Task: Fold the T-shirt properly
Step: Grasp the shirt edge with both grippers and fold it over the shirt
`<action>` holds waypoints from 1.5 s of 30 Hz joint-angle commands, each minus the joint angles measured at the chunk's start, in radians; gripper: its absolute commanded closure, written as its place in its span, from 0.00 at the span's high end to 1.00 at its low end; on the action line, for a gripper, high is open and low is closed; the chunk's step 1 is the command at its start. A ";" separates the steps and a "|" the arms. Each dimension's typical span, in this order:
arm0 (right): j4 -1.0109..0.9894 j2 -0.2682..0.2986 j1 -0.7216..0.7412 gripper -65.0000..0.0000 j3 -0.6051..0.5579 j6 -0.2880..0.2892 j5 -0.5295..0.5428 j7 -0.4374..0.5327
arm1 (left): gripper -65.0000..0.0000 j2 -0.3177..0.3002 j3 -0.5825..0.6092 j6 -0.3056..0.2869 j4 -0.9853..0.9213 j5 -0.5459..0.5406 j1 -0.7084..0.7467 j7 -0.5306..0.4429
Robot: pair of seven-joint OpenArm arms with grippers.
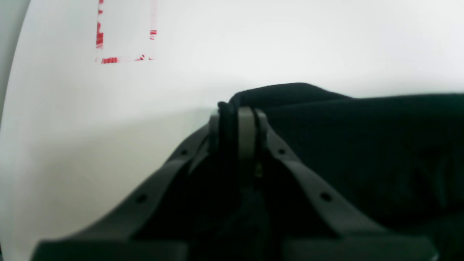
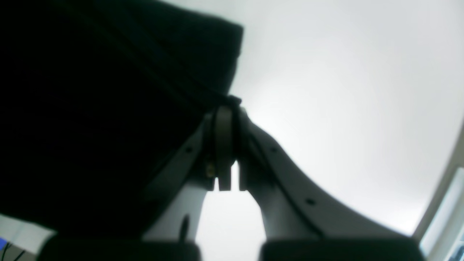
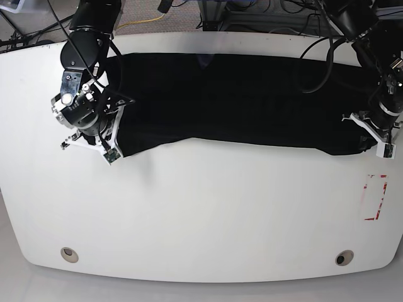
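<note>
T-shirt lies as a long black band across the far half of the white worktop, each near corner pinched. Left gripper: jaws clenched on the hem. Right gripper: jaws clenched on cloth too, though that view is dark and blurred. Risk: uneven pull from the two arms could skew the fold or slip a thin pinch free. Red tape marks sit near the worktop's edge; cables trail behind it.
</note>
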 commanded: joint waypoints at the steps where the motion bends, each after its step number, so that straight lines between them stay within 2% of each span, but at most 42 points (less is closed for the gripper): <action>1: 0.021 -0.007 -0.009 0.00 0.033 -0.002 0.054 0.009 | 0.00 -0.022 -0.001 0.002 0.042 -0.047 0.005 -0.025; 5: 0.021 -0.001 -0.046 0.00 0.072 -0.002 0.200 0.009 | 0.00 -0.037 -0.005 0.002 0.076 -0.090 0.058 -0.025; 11: 0.019 0.078 -0.109 0.00 0.082 -0.002 0.433 0.001 | 0.00 -0.063 -0.033 0.002 0.079 -0.115 0.133 -0.028; 15: 0.018 0.111 -0.137 0.00 0.084 -0.002 0.511 -0.005 | 0.00 -0.063 -0.057 0.002 0.078 -0.115 0.147 -0.028; 26: 0.016 0.145 -0.230 0.00 0.110 -0.002 0.522 -0.005 | 0.00 -0.066 -0.091 0.002 0.075 -0.104 0.189 -0.025; 30: 0.016 0.144 -0.250 0.00 0.112 -0.002 0.522 -0.005 | 0.00 -0.100 -0.085 0.002 0.075 -0.104 0.227 -0.025; 35: 0.013 0.139 -0.253 0.01 0.112 -0.002 0.518 -0.005 | 0.00 -0.111 -0.085 0.002 0.076 -0.106 0.275 -0.025; 37: 0.012 0.138 -0.253 0.11 0.112 -0.002 0.516 -0.005 | 0.00 -0.132 -0.080 0.002 0.076 -0.112 0.287 -0.024; 40: 0.012 0.138 -0.252 0.33 0.112 -0.002 0.516 -0.005 | 0.00 -0.154 -0.034 0.002 0.078 -0.112 0.298 -0.024; 42: 0.013 0.138 -0.252 0.51 0.113 -0.002 0.518 -0.005 | 0.12 -0.172 -0.011 0.002 0.079 -0.113 0.310 -0.024; 45: 0.015 0.138 -0.250 0.66 0.113 -0.002 0.521 -0.005 | 0.36 -0.172 -0.010 0.002 0.079 -0.113 0.311 -0.024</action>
